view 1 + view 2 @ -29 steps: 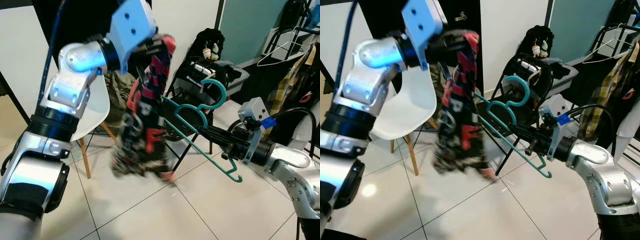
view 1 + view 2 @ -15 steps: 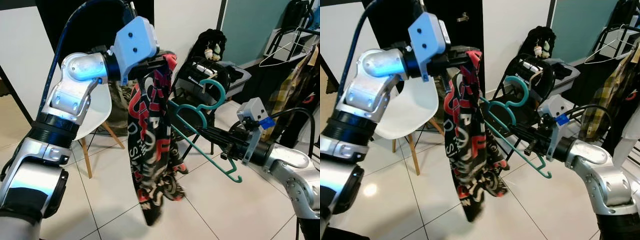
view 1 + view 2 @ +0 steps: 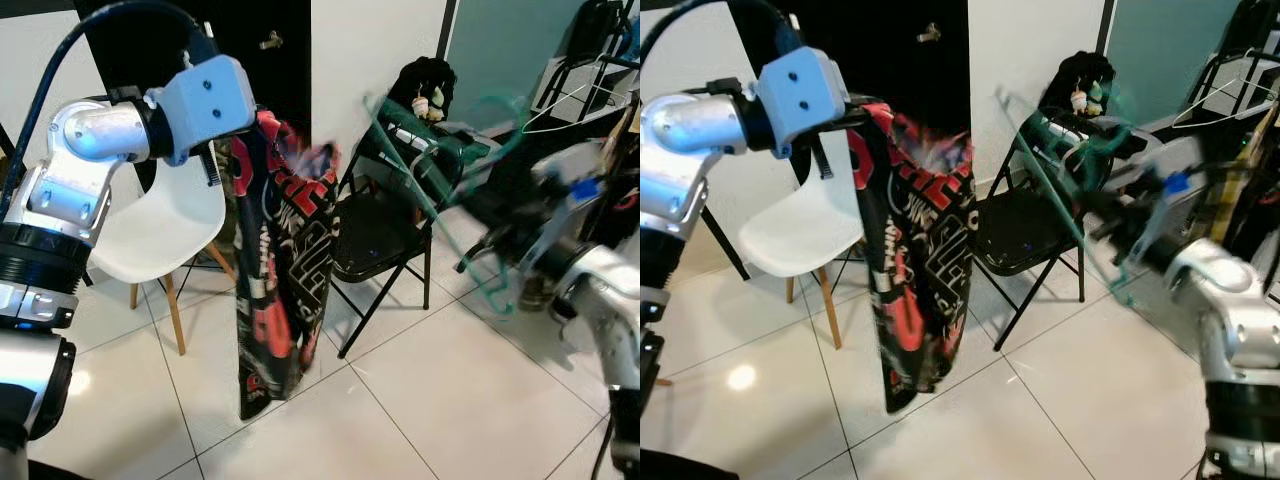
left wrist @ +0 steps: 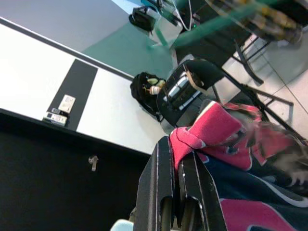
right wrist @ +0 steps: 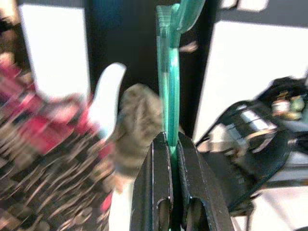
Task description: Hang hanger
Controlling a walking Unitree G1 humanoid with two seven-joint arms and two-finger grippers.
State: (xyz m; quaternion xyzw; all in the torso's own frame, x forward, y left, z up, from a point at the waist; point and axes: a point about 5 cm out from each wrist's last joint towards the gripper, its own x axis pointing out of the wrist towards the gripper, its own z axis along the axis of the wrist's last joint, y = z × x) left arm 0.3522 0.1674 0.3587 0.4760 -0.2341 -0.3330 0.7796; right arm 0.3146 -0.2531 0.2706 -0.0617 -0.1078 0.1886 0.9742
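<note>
Swung rightward and blurred, teal hanger (image 5: 168,86) clamped in right pincer (image 5: 172,159), left pincer (image 4: 177,168) pinching hanging garment (image 3: 280,260)

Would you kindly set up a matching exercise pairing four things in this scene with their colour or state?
Things:
1. hanger
2. garment
3. folding chair
4. shell chair

Descriptions:
A. white, on wooden legs
B. teal, clamped in the right gripper
C. black, metal frame
D. red and black, hanging from the left gripper

Pairs: 1-B, 2-D, 3-C, 4-A
</note>
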